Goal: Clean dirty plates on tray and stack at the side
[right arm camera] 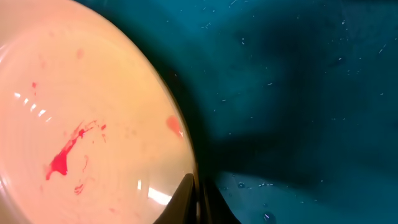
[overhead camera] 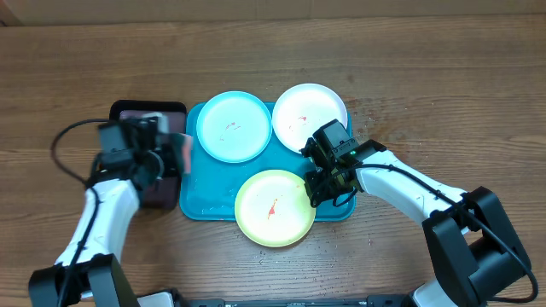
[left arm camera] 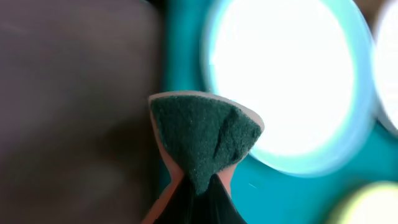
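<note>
The turquoise tray holds three plates. The light cyan plate is at its back left, the white plate at its back right and the yellow-green plate at its front; each has red smears. My left gripper is shut on a green-faced sponge and holds it over the tray's left edge, beside the cyan plate. My right gripper is shut on the right rim of the yellow-green plate, with one finger above the rim and one below it.
A smaller black tray lies just left of the turquoise tray, under my left arm. Bare wooden table lies all around. In the right wrist view the turquoise tray floor is wet with small droplets.
</note>
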### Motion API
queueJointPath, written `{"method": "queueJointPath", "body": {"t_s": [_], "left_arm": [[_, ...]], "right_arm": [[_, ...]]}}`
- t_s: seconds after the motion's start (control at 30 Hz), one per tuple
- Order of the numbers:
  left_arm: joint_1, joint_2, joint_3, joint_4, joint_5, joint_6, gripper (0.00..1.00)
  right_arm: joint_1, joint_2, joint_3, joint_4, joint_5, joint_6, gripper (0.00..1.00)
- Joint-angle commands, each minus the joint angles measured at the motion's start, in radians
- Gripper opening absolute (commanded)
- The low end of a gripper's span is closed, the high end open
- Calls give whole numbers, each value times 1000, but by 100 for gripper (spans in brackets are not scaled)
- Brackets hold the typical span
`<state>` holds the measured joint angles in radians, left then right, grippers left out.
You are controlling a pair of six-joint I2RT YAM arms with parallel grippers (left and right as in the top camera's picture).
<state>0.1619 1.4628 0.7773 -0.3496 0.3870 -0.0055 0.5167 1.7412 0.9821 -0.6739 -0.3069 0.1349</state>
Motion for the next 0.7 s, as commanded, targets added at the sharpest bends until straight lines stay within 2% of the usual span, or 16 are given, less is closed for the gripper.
{"method": "queueJointPath", "body": {"t_s": [0.0, 0.13, 0.37, 0.67], "left_arm": [[-115, 5, 60, -46, 87, -23, 4], [-255, 5, 153, -108, 134, -106, 4], [-472, 10, 186, -73, 137, -288, 5], [-628, 70, 185, -114, 133, -515, 4]], "right_arm": [[0, 2, 19, 0, 27, 0, 4], [-1, 2, 21, 0, 72, 0, 4], [-2, 2, 38, 14, 101, 0, 4], [-2, 2, 50, 19, 116, 0, 4]]}}
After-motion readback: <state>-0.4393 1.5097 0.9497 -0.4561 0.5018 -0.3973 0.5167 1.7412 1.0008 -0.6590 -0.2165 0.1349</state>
